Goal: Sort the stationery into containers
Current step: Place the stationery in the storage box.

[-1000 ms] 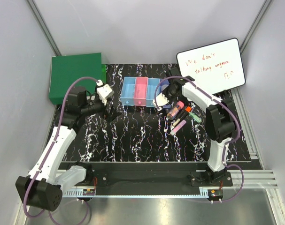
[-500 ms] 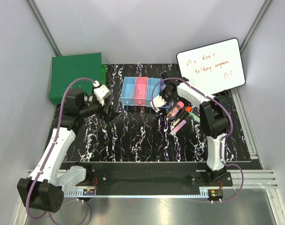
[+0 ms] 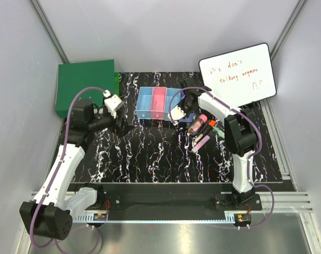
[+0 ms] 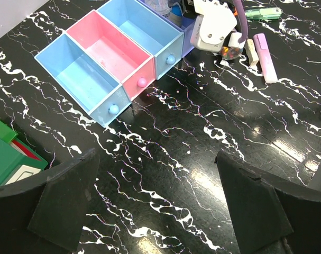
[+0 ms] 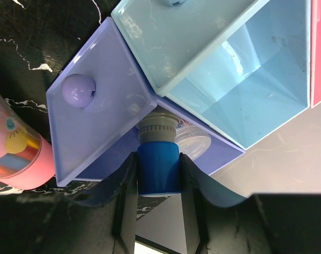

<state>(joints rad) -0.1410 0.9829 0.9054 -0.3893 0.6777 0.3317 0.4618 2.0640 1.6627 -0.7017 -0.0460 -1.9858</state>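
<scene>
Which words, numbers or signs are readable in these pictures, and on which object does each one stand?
"We don't talking anymore": red handwriting on the white writing board; the first word is faint.
A small red mark under that text, at the lower right of the board: too small to read.
Pink-capped tube: coloured pattern only, no legible text.
Nothing else can be read.

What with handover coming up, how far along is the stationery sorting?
Early. Done: maybe one round clear item in the purple bin; the far-left light blue bin, pink bin and other light blue bin look empty. In hand: the right gripper holds a small blue piece over the purple bin; the left gripper is open, empty. Left: the pink-capped tube, orange marker, green stick and pink marker lie on the mat.
</scene>
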